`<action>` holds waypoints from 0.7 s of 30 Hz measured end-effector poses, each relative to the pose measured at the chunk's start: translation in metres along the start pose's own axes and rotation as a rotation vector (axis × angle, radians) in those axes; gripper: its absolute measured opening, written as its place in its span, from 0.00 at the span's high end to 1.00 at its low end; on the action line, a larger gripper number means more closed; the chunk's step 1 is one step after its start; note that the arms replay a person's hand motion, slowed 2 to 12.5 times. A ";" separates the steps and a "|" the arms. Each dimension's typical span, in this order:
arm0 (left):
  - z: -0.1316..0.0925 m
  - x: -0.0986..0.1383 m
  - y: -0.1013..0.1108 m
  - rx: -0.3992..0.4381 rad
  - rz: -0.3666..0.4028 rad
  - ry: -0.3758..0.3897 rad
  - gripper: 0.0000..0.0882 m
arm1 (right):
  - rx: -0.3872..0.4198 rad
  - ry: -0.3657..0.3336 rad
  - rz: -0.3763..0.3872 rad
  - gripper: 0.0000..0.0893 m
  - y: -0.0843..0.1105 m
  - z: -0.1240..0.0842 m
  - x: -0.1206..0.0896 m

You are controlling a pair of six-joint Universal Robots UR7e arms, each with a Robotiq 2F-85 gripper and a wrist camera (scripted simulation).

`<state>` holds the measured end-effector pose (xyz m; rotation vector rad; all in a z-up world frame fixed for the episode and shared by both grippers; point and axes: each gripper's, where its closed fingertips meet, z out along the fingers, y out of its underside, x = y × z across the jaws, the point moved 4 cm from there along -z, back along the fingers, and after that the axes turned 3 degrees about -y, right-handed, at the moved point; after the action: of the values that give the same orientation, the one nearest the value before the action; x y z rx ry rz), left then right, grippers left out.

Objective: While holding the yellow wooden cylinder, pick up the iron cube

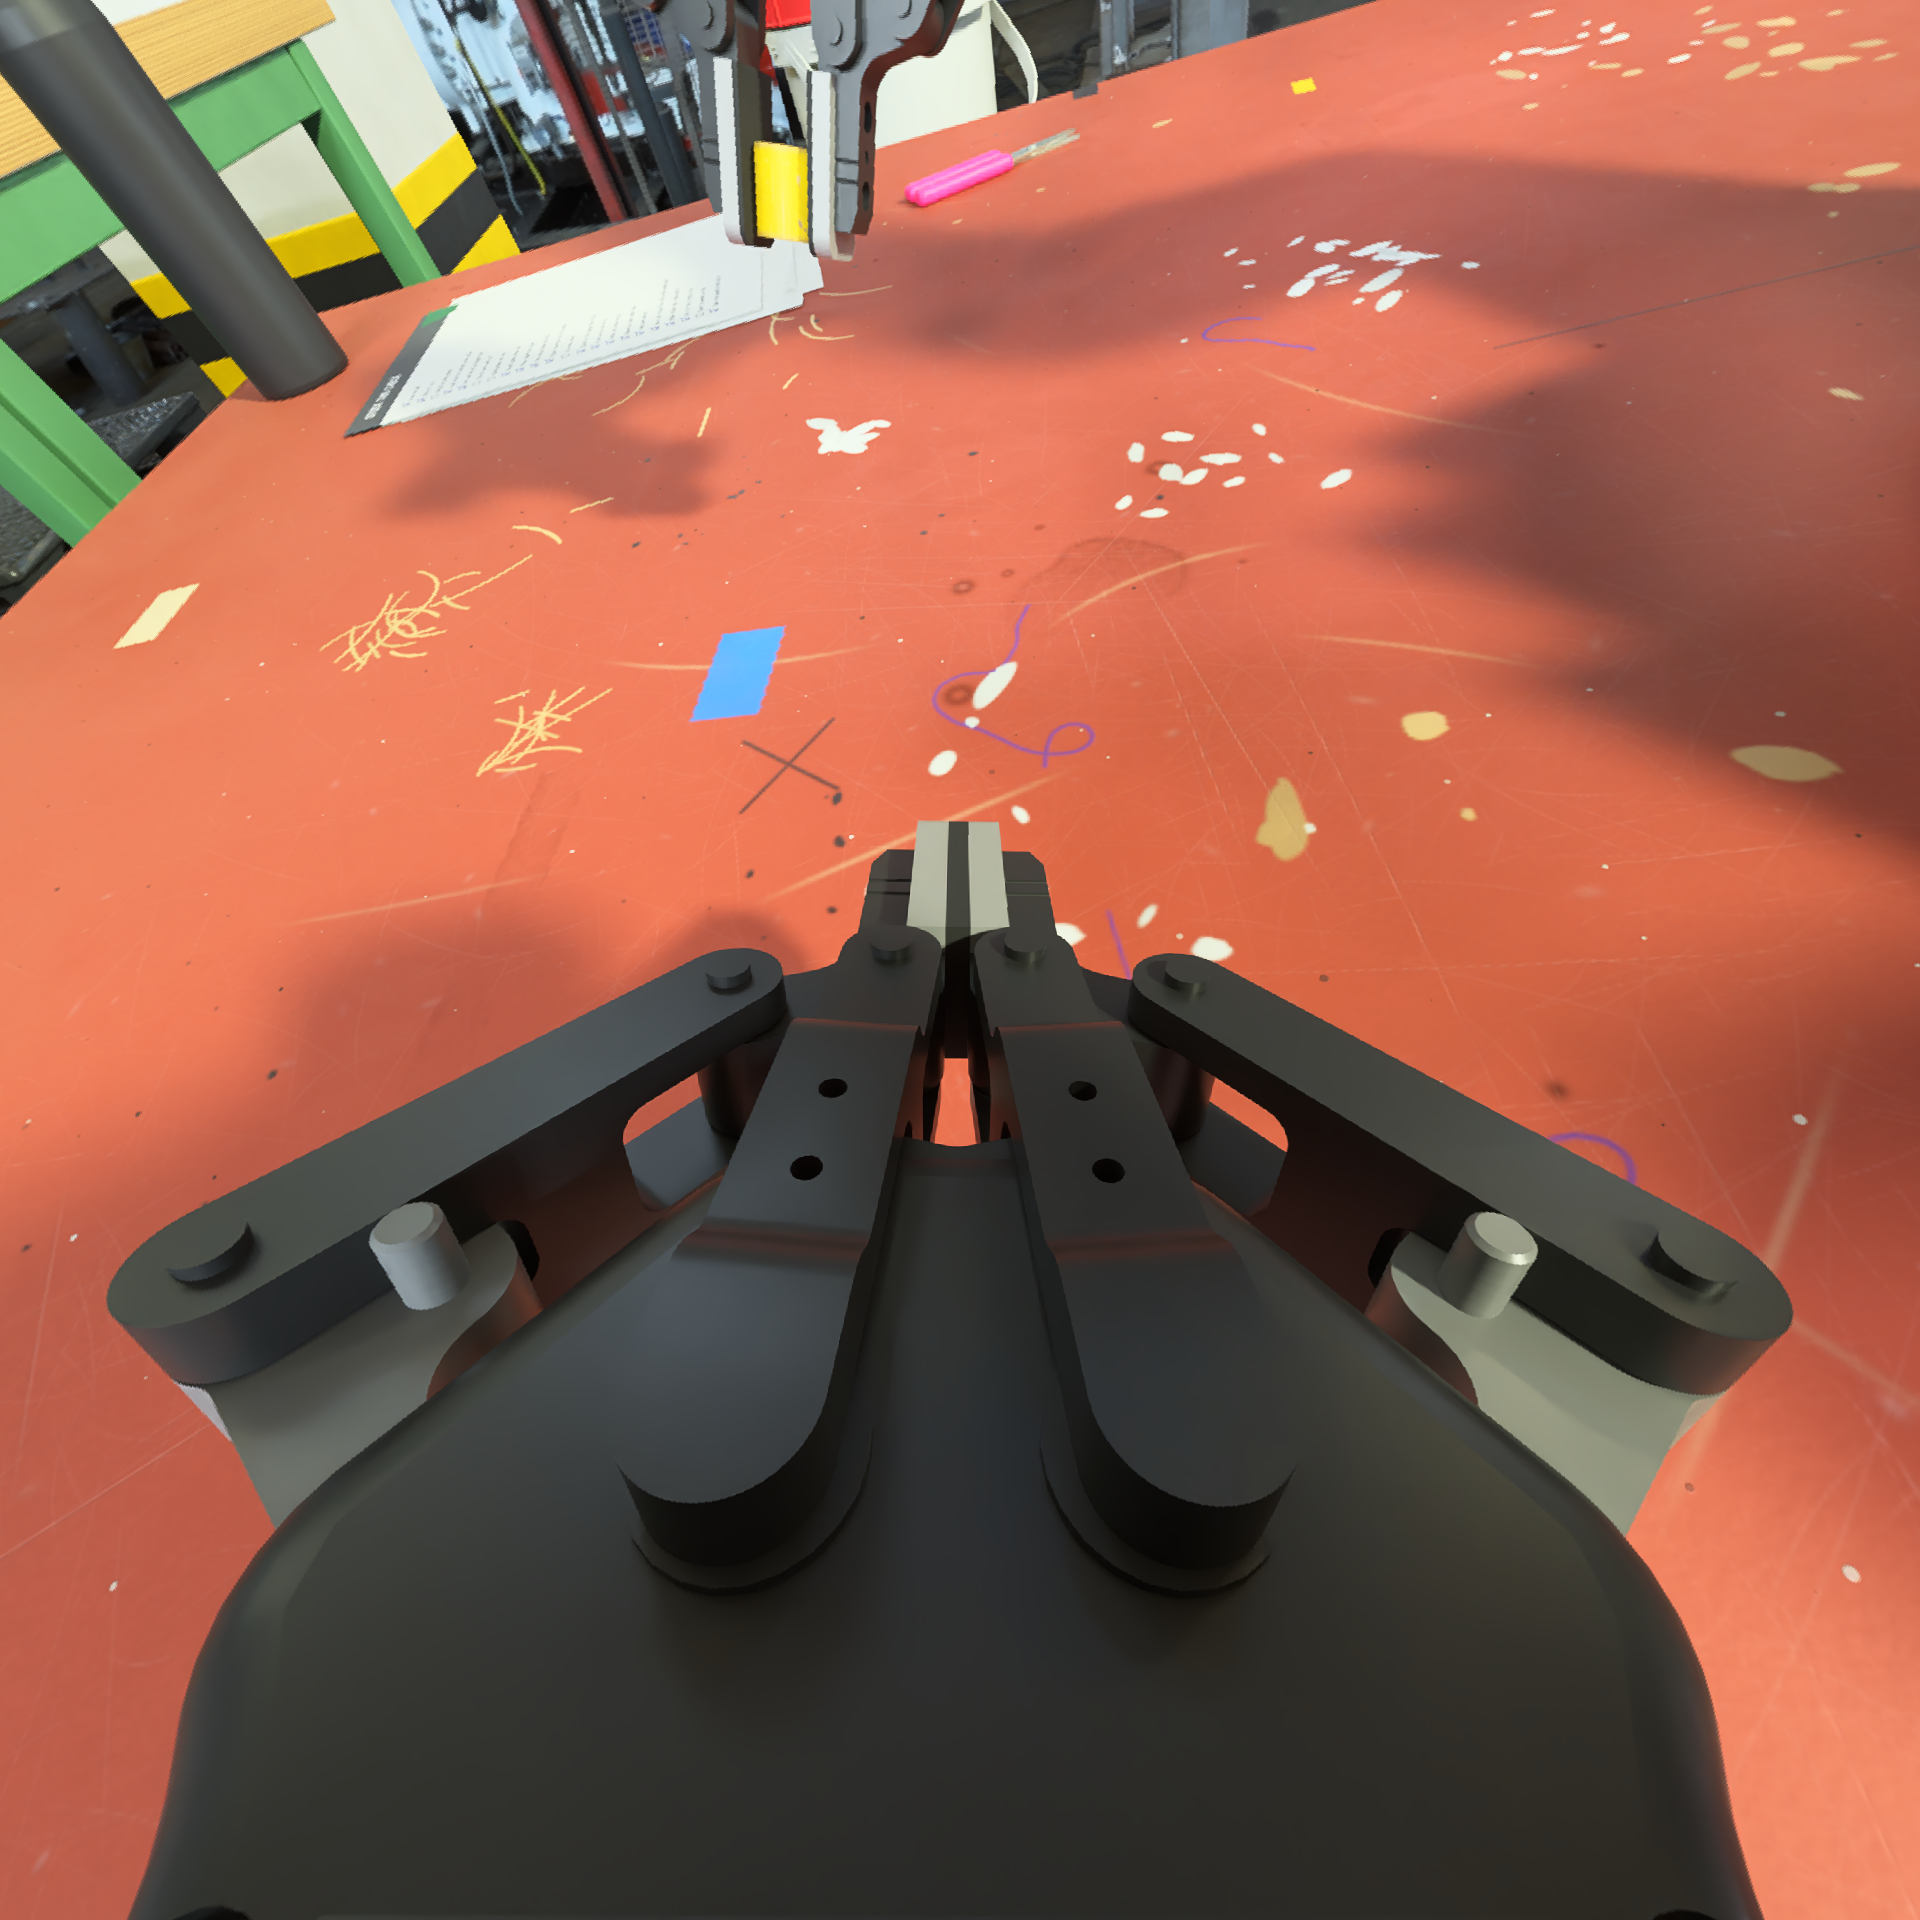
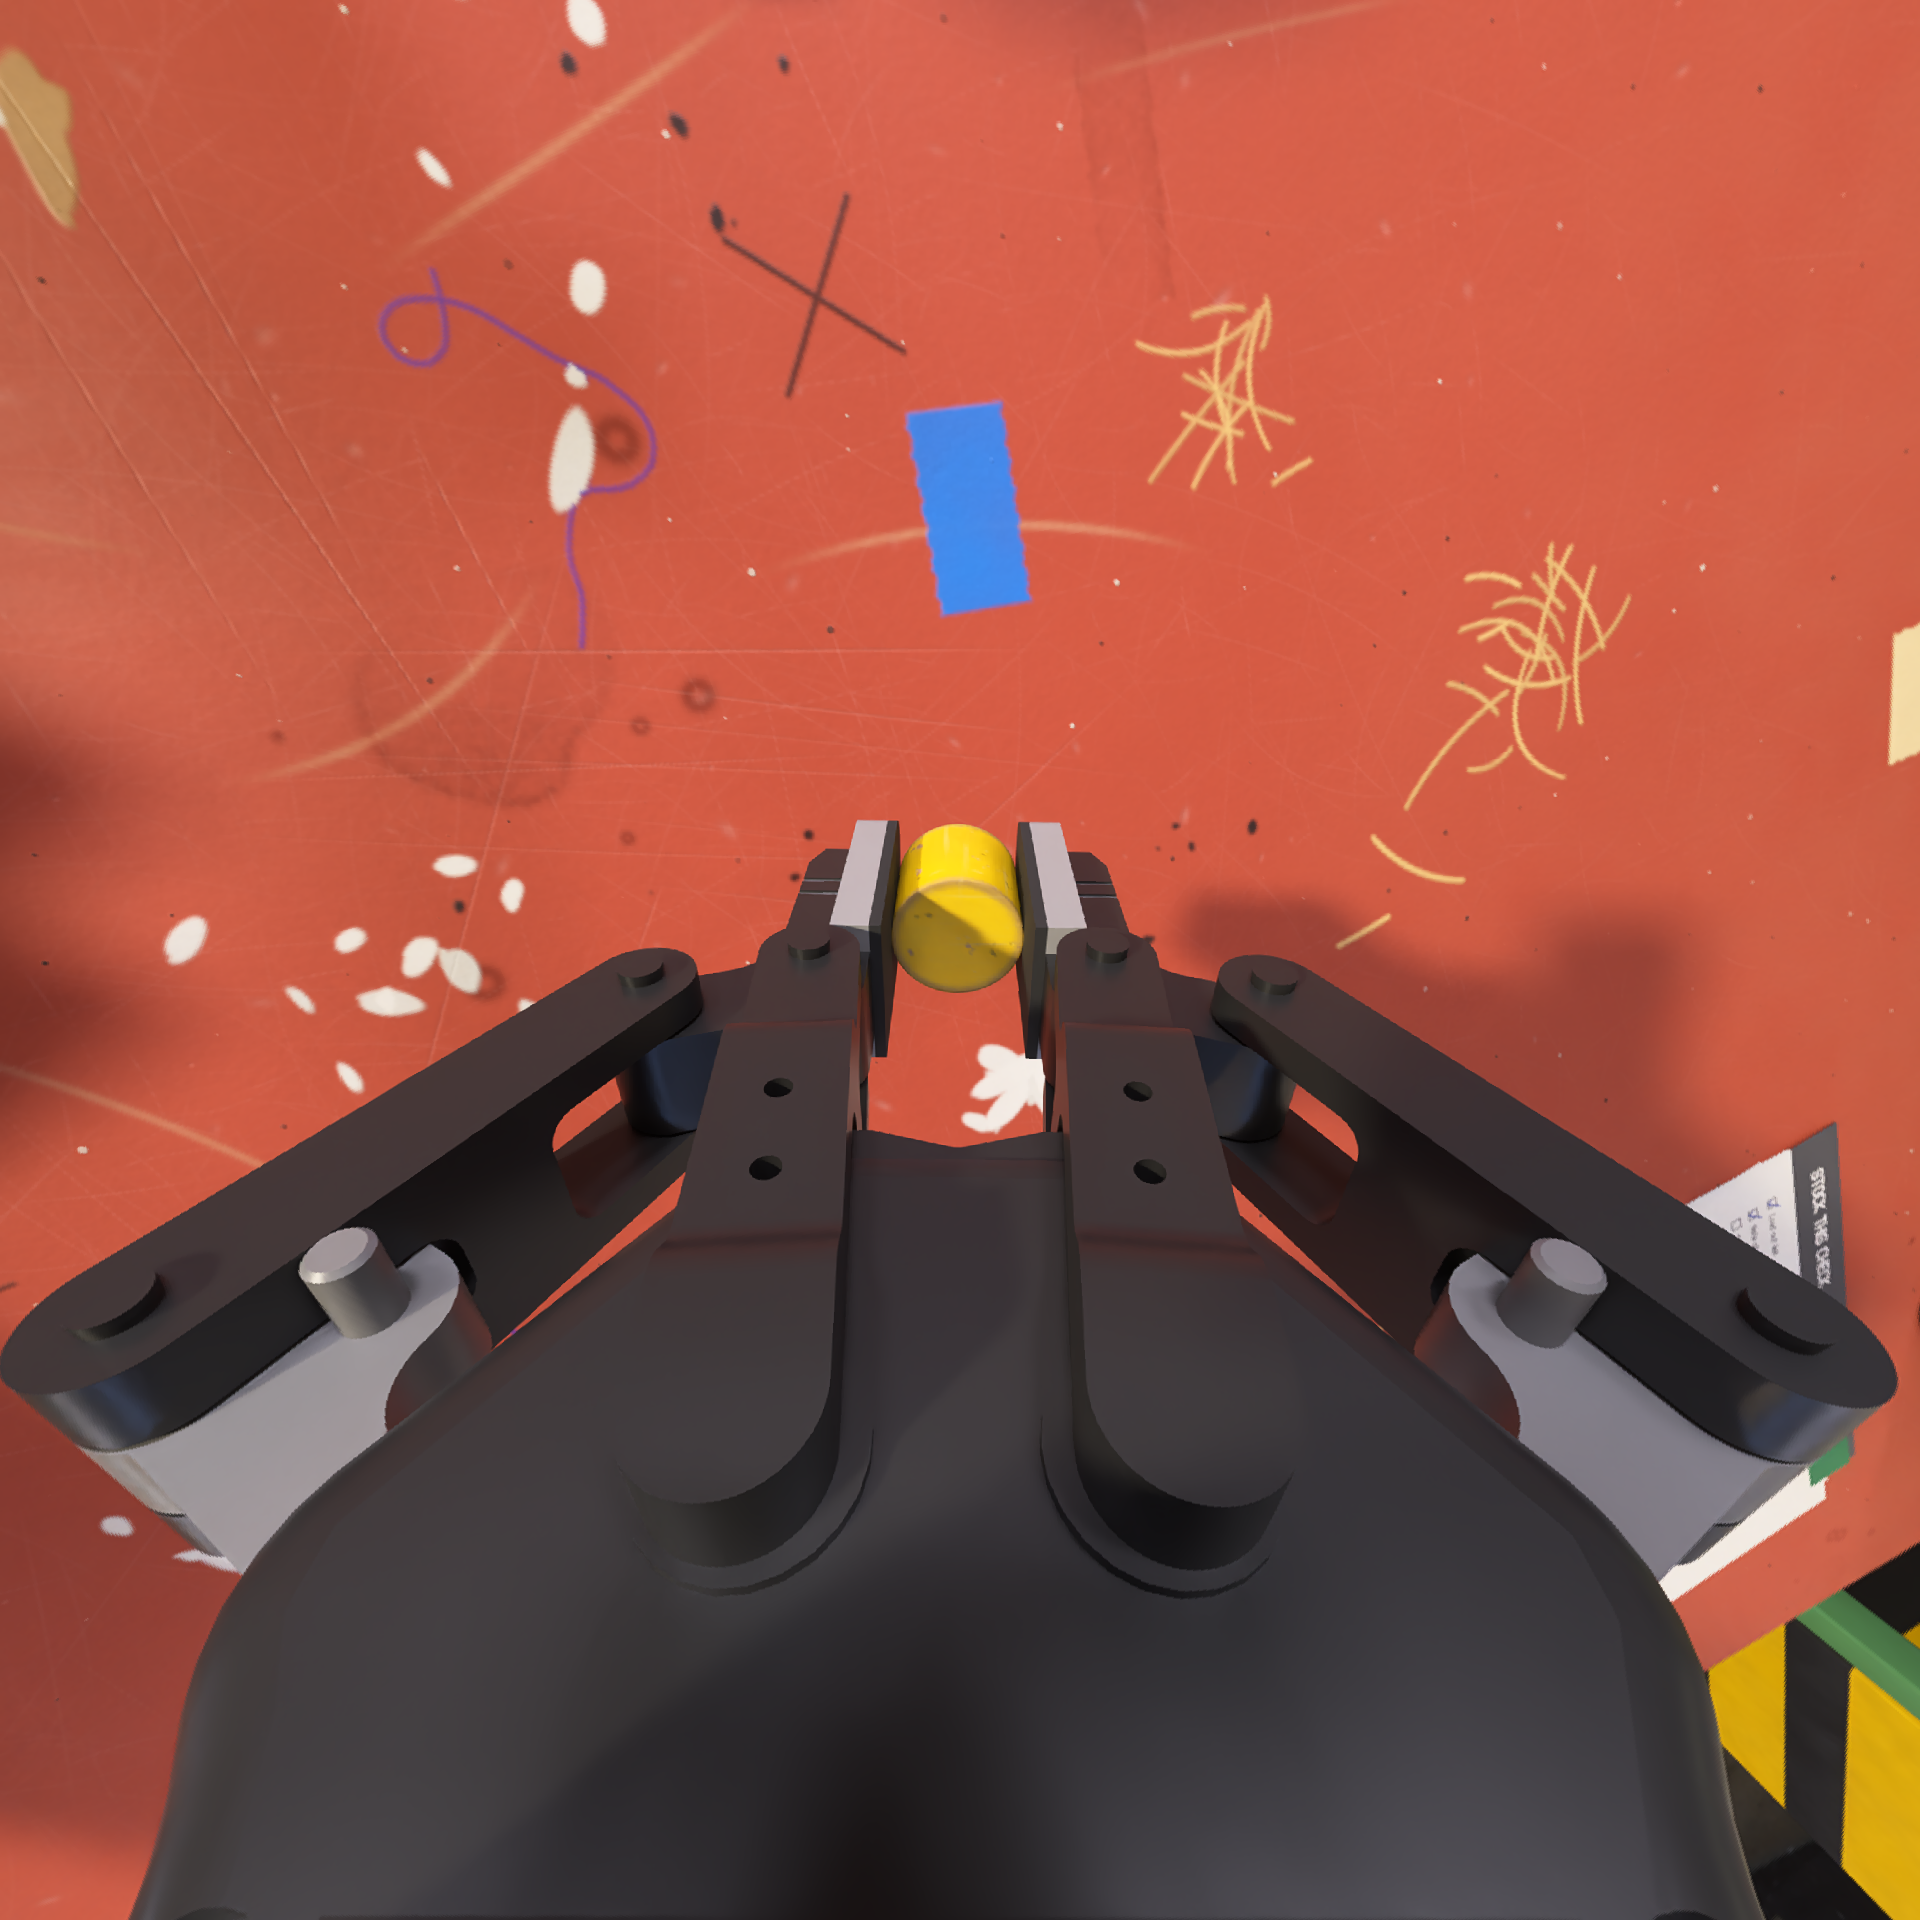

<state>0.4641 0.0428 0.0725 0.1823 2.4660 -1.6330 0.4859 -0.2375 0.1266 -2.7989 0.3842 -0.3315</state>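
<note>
My right gripper [image 2: 956, 883] is shut on the yellow wooden cylinder [image 2: 956, 914] and holds it above the red table [image 2: 1351, 208], facing down. In the left wrist view the right gripper [image 1: 792, 234] shows at the far top, with the yellow cylinder [image 1: 779, 190] between its fingers above the paper sheet. My left gripper [image 1: 958, 847] is shut with its pads together and nothing between them, low over the table [image 1: 1351, 644]. The iron cube shows in neither view.
A white paper sheet [image 1: 582, 332] lies at the far left edge, beside a dark post [image 1: 177, 197]. A pink-handled tool [image 1: 956, 177] lies at the far side. A blue tape patch [image 1: 740, 673] and a drawn cross [image 1: 790, 767] mark the table. A green bench frame [image 1: 62, 239] stands beyond the left edge.
</note>
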 end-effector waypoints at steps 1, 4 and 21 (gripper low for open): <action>0.000 0.000 0.000 0.000 0.000 0.000 1.00 | -0.002 0.004 0.004 0.78 0.001 0.000 0.001; 0.000 0.000 0.000 -0.001 0.000 0.000 1.00 | -0.006 0.012 0.016 0.78 0.006 -0.001 0.005; 0.000 0.000 0.001 -0.002 -0.004 0.001 1.00 | -0.004 0.026 0.050 0.78 0.018 0.002 0.015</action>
<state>0.4648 0.0430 0.0715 0.1773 2.4704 -1.6320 0.4962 -0.2580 0.1217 -2.7861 0.4600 -0.3571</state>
